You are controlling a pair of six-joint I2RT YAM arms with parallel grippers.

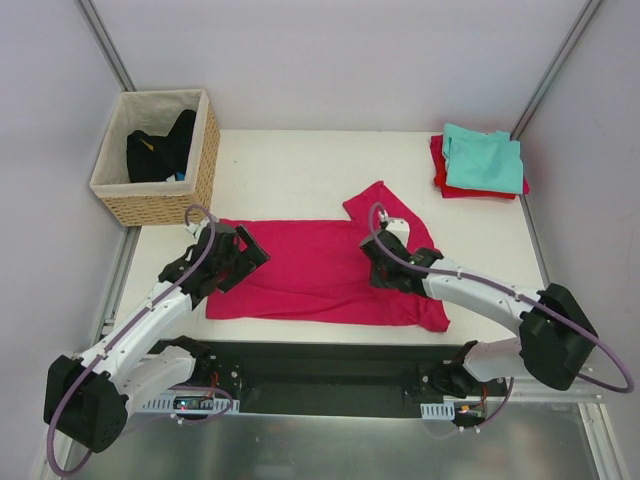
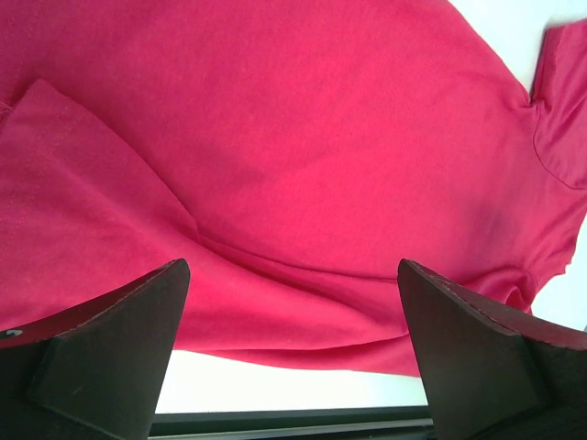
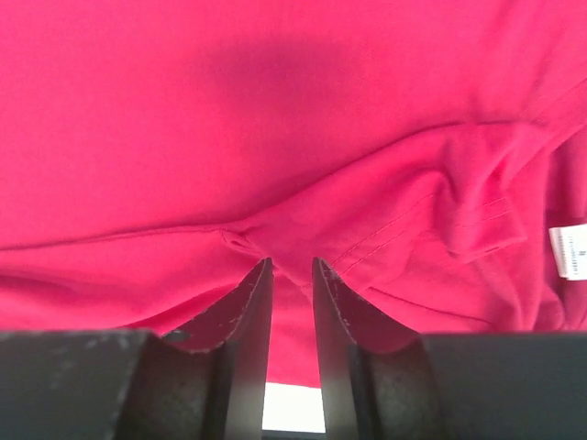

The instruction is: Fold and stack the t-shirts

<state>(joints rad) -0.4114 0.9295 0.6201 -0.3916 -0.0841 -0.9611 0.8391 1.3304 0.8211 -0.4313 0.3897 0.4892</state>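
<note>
Across centre tabletop (image 1: 300,165) I see magenta-pink t-shirt (image 1: 300,275) spread flat, one sleeve flipped up, soft cotton creased near white neck label (image 3: 570,250). Far right corner: folded teal t-shirt (image 1: 485,162) atop red t-shirt (image 1: 437,170). Woven wicker basket (image 1: 203,150) far left, dark clothes (image 1: 160,150) inside. Right gripper (image 3: 292,268) narrowly open above pink cloth. Left gripper (image 2: 293,275) gaping wide over its left edge, holding nothing.

Magenta-pink t-shirt (image 1: 300,275): large, short-sleeved, spread mostly flat across the centre of the top view, lightly creased. One sleeve (image 1: 378,205) angles toward the upper right; white neck label (image 3: 570,250) showing.
Teal t-shirt (image 1: 485,162): folded, upper right, lying atop the folded red t-shirt (image 1: 438,170), whose edges show at left and below.
</note>
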